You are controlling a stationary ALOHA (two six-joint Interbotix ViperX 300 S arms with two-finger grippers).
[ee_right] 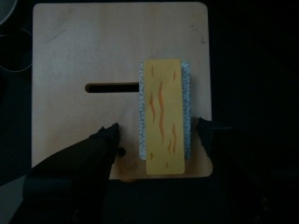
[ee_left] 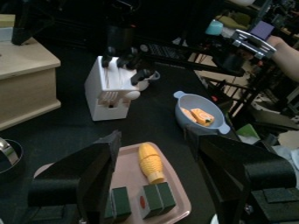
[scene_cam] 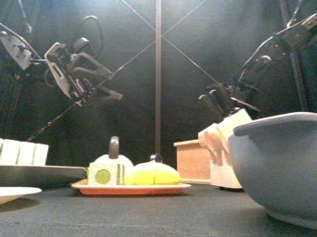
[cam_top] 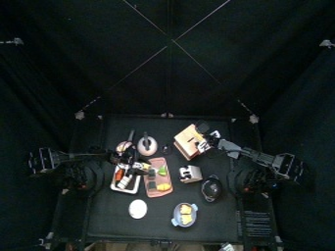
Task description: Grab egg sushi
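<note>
A toy corn cob, yellow, is seen lying on a pink tray [ee_left: 184,188] near the middle of the black surface [cam_top: 112,129], beside two green-wrapped pieces [ee_left: 159,197]. The left gripper [ee_left: 162,171] is held above that tray with its jaws spread wide, nothing gripped, the corn cob framed between them. In the front view the corn cob [scene_cam: 156,173] is shown next to a cucumber roll [scene_cam: 107,171]. The right gripper [ee_right: 155,143] is hung over a wooden board [ee_right: 93,52] carrying the egg sushi; its jaws are spread on either side of the egg sushi, contact cannot be told. A white rack [ee_left: 112,86] and a blue bowl [ee_left: 200,113] are seen beyond the tray.
</note>
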